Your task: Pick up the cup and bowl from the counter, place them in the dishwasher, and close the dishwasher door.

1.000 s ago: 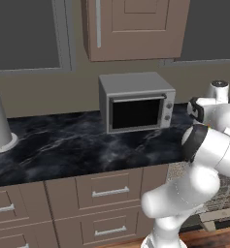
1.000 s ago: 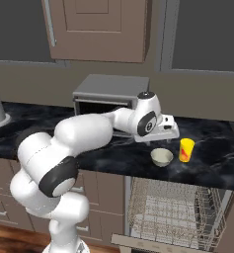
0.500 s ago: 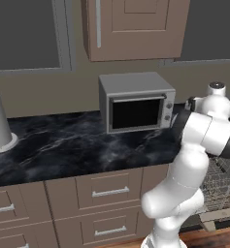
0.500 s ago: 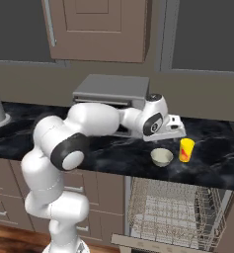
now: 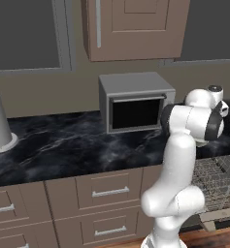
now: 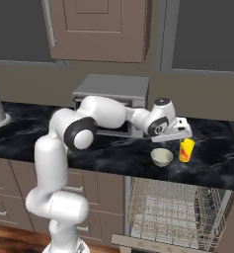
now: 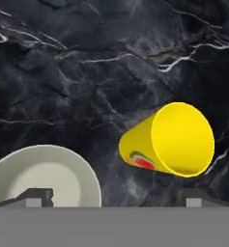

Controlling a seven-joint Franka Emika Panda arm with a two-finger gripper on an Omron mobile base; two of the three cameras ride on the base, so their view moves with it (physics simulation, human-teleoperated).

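Task stage: early, by my reading; neither dish is lifted yet and the reach toward the cup looks like the step in hand.
Gripper [image 6: 180, 132]: above the counter, over the two dishes; its jaws stand wide apart and hold nothing. In the hand view the two finger tips [image 7: 37, 197] show at the bottom edge, far apart, with part of the bowl and some counter between them.
Cup [image 6: 186, 149]: yellow, with a red-orange patch low on its side, standing on the counter just beside the bowl. In the hand view the cup [image 7: 170, 140] appears with its open mouth toward the camera, between the finger tips but nearer the right one.
Bowl [image 6: 161, 157]: cream-white, empty, on the counter near its front edge, left of the cup in the right base view. In the hand view the bowl [image 7: 43, 176] sits by the left finger tip, close to the cup but apart from it.
Counter [image 6: 113, 153]: black marble look with pale veining; it bears both dishes and a grey microwave [image 5: 135, 100].
Dishwasher [image 6: 170, 210]: open below the counter, under the dishes; the wire rack looks empty.
Dishwasher door [image 6: 133, 242]: down, only its near edge visible at the bottom of the right base view.
Done: nothing of the task itself, as far as can be seen.
Left: grasp and load the cup, grasp and load the bowl, then shut the door.
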